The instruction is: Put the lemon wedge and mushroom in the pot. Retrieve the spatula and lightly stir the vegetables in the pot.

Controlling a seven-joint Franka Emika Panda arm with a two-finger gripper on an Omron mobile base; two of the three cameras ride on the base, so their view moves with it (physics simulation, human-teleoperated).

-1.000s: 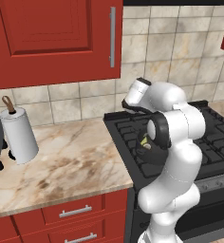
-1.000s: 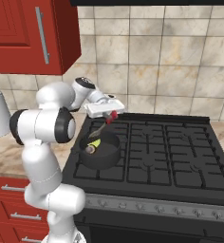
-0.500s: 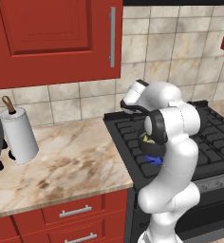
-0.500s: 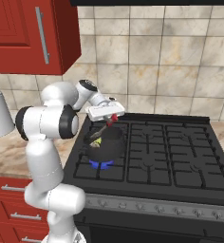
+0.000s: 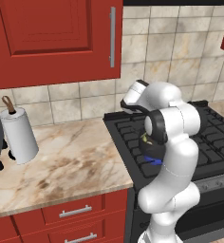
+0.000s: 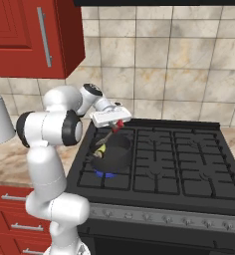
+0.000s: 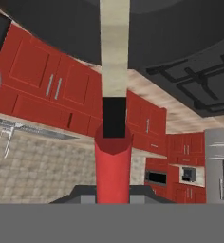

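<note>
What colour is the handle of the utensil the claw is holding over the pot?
Red. The spatula handle shows best in the hand view, running up from the claw.

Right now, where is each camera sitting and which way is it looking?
Left base view: behind the arm on its left, facing the stove and counter; the white arm rises at lower right.
Right base view: behind on its right, facing the stove; the end effector holds the spatula over the pot.
Hand view: on the hand, looking along the spatula's red handle.
Both base views share the stove and pot.
</note>
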